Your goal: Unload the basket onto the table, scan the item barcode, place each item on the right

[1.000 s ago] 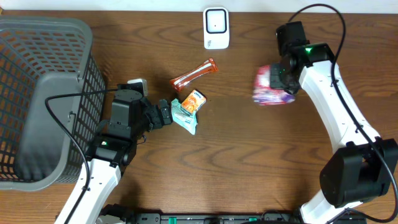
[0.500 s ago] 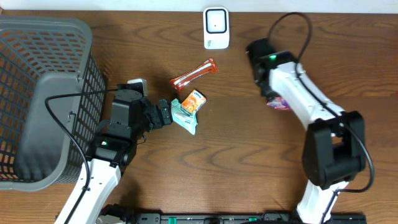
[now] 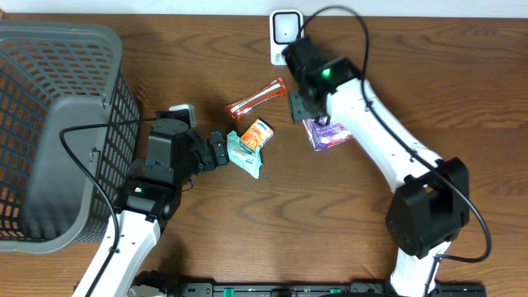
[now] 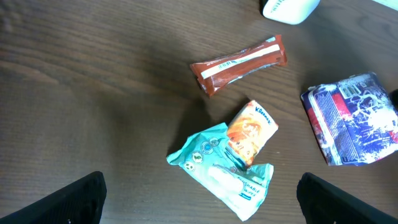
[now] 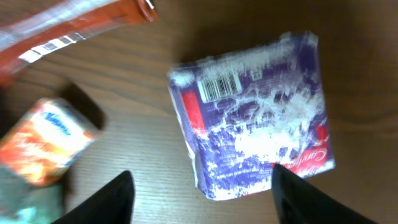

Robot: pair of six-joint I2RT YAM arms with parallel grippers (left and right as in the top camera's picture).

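A purple and white pack point(image 3: 328, 134) lies flat on the wooden table just right of centre. In the right wrist view the purple pack point(image 5: 252, 140) shows its barcode point(image 5: 219, 87) face up. My right gripper point(image 5: 202, 199) hovers over it, open, its right finger over the pack's near corner. From overhead the right gripper point(image 3: 307, 114) sits just below the white scanner point(image 3: 287, 37). My left gripper point(image 4: 211, 208) is open and empty, just short of a teal wipes pouch point(image 4: 227, 171). An orange packet point(image 4: 250, 130) rests on the pouch and a red bar point(image 4: 239, 62) lies beyond.
A grey mesh basket point(image 3: 62, 33) fills the table's left side. The red bar point(image 3: 258, 99), orange packet point(image 3: 257, 134) and teal pouch point(image 3: 245, 158) cluster at centre between the two arms. The right arm stretches across the right half of the table.
The right arm swung from the right side to the centre with the purple pack, which now lies on the table. Its jaws went from shut to open. The left arm stayed still.
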